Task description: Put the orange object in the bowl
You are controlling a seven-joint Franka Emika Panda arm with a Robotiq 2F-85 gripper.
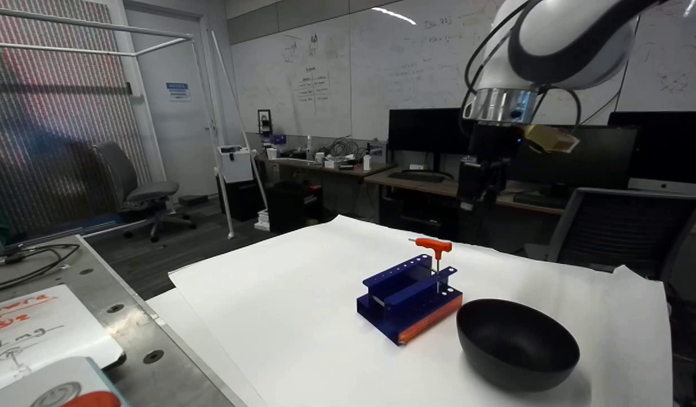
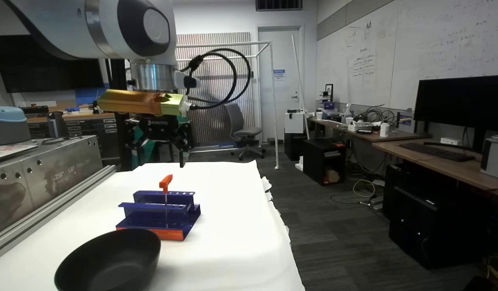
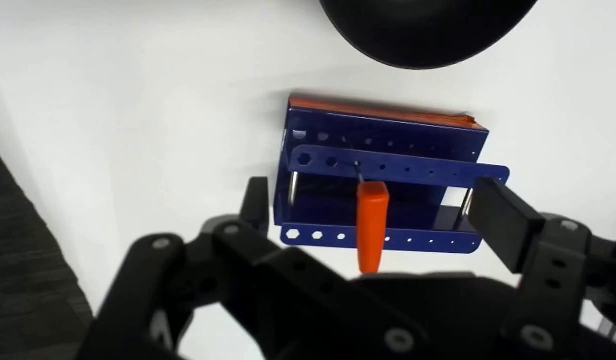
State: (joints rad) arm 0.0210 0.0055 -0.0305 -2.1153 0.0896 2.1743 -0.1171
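Above the rack (image 3: 420, 176), claw (image 3: 380, 210) hangs wide, nothing held. Orange tool (image 3: 372, 227) stands upright in the rack, bowl (image 1: 514, 345) just beside it. I'd straddle the handle (image 2: 165, 184), squeeze its thin sides, lift vertically until shaft (image 1: 438, 267) clears rack.

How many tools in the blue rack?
1: the orange T-handle tool, standing upright in the blue rack, through the rail nearer the black bowl. It hides part of the other rail in the wrist view, but both exterior views show no second tool there.
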